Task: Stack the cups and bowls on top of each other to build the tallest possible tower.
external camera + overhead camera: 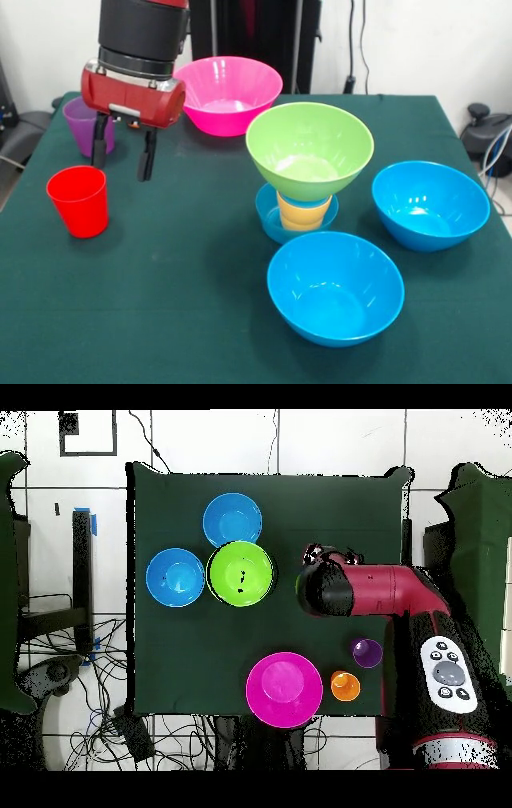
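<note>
The open, empty tool (122, 152) hangs between the purple cup (84, 124) and red cup (78, 201), while the tower (306, 180) mid-bench carries a wide green bowl (310, 148) on a narrow orange cup (303, 213), so a careless placement could probably topple it

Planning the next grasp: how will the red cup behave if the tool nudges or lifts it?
The red cup looks like thin glossy plastic, so probably light and a bit slippery. It stands upright and is taller than wide, narrowing toward its base, so a sideways nudge could tip it. Once on its side it would likely roll in an arc. The tool hangs open off to one side of it.
</note>
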Motion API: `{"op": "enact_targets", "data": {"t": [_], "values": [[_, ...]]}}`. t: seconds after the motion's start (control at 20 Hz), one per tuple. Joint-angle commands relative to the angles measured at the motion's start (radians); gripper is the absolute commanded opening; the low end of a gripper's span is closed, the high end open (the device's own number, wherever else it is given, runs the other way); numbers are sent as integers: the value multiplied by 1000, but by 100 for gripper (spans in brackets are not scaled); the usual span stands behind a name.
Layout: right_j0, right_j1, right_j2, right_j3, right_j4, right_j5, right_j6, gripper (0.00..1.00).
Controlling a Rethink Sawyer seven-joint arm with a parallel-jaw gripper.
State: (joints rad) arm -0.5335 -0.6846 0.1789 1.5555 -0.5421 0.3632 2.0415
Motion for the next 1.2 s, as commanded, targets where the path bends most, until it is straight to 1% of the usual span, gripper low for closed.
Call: {"op": "enact_targets", "data": {"t": [0.05, 0.4, 0.55, 0.7, 0.85, 1.2], "values": [[-22, 108, 115, -48, -107, 11, -185, 100], [-43, 139, 131, -60, -143, -13, -175, 100], [-42, 159, 126, -72, -153, -6, -167, 100], [-37, 187, 108, -76, -143, 15, -137, 100], [-24, 187, 89, -79, -143, 21, -121, 100], [-27, 192, 94, -91, -137, 35, -135, 100]]}}
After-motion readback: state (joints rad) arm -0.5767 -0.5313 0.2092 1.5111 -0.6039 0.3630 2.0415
